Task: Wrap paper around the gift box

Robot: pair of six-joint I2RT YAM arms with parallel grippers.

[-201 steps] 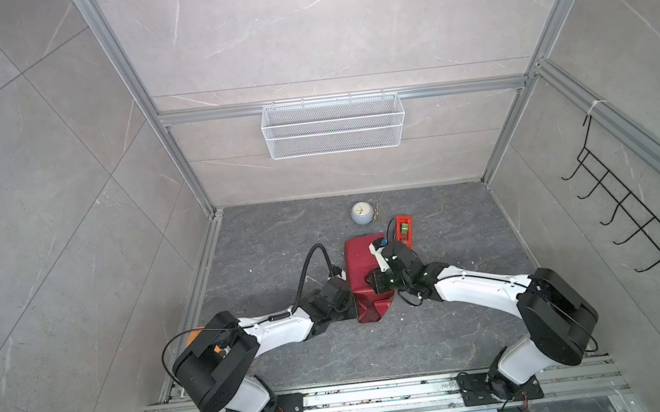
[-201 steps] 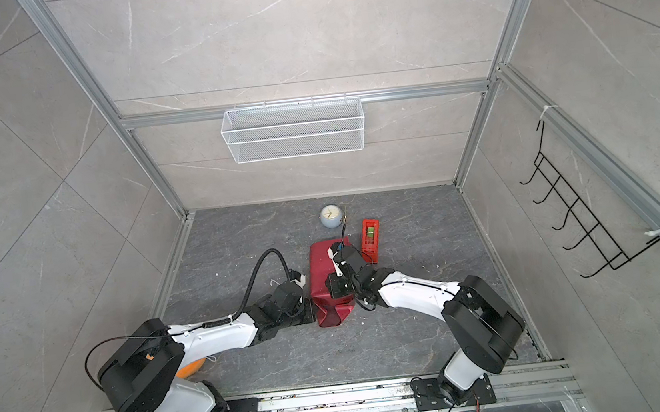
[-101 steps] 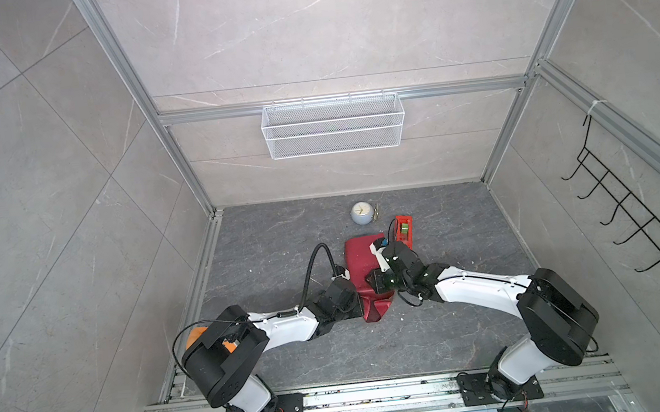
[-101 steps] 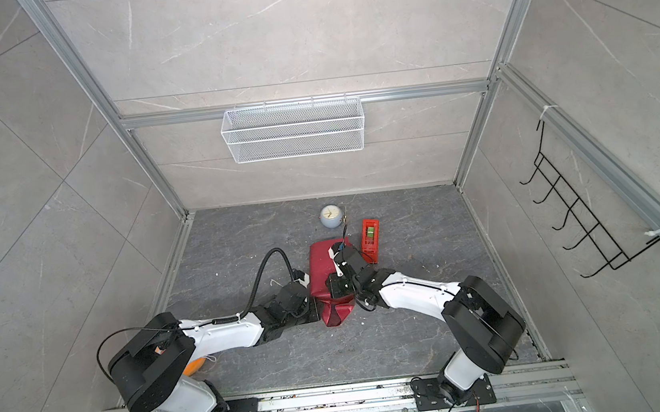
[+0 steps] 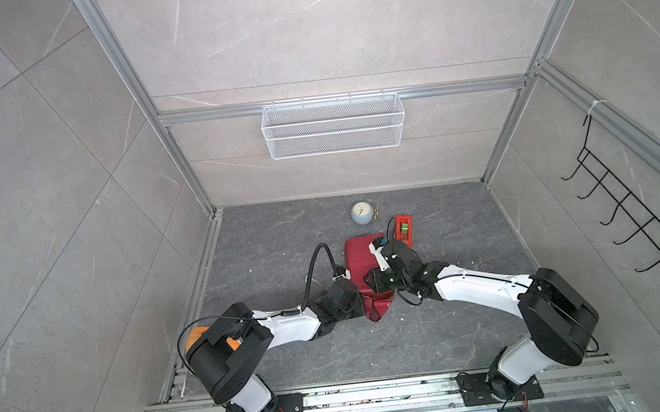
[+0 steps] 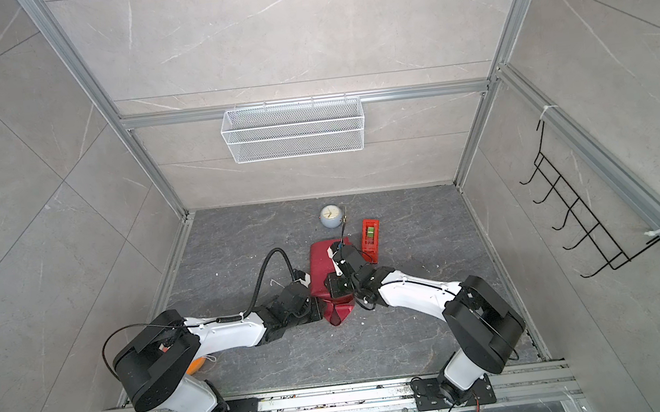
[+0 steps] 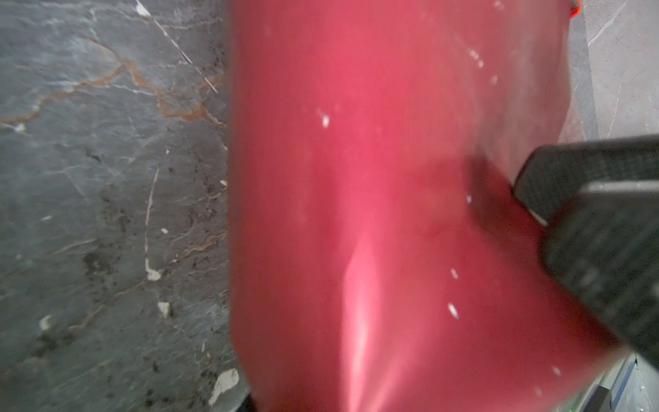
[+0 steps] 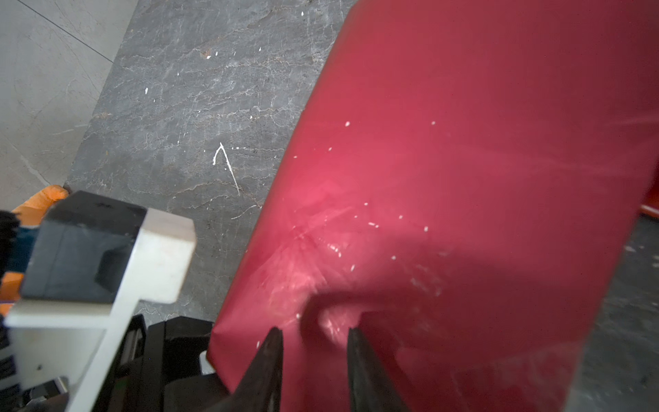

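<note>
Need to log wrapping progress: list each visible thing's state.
Glossy maroon wrapping paper, folded over, near end untucked.
Red plastic tape dispenser, upright.
Small round white clock, face up.
White wire basket, empty.
Black wire hook rack, empty.
Left gripper, jaws hidden.
Right gripper, open over paper.

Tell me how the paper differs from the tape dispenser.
The paper is dark maroon; the tape dispenser is brighter orange-red. The paper is wider and folded into a bundle; the tape dispenser is narrow, holding a green roll. Both sit on the grey table.
</note>
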